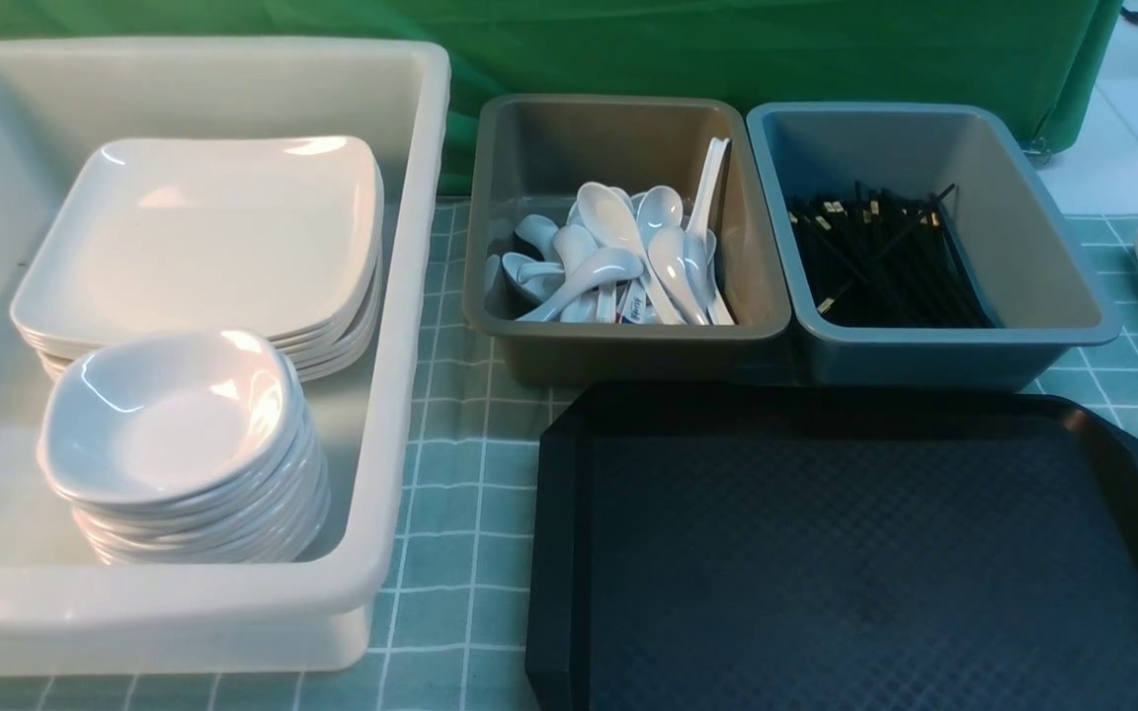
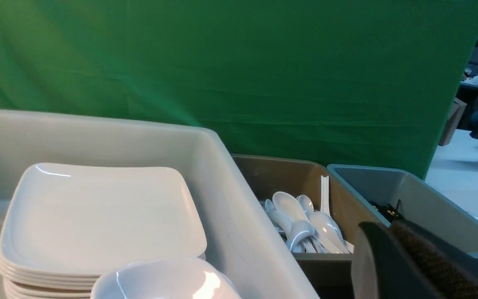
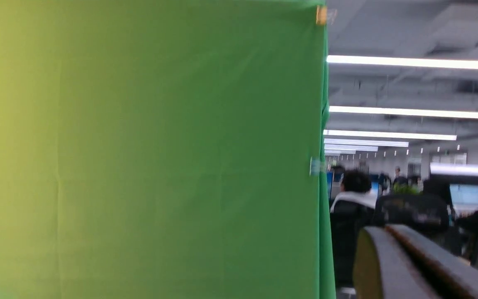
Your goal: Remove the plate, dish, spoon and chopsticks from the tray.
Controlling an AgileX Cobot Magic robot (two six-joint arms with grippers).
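Both grippers closed and empty, tray cleared

The left gripper (image 2: 421, 265) and right gripper (image 3: 413, 265) are clenched on nothing. The black diamond-textured plastic tray (image 1: 855, 553) lies bare at near right; sorted by kind, white square plates (image 1: 203, 237) and small dishes (image 1: 169, 425) stack in the white tub (image 1: 411, 326) left, white soup spoons (image 1: 618, 257) and black chopsticks (image 1: 880, 262) fill far bins.

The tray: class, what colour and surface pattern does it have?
Black, with a fine diamond texture; the tray shows best in the front view.
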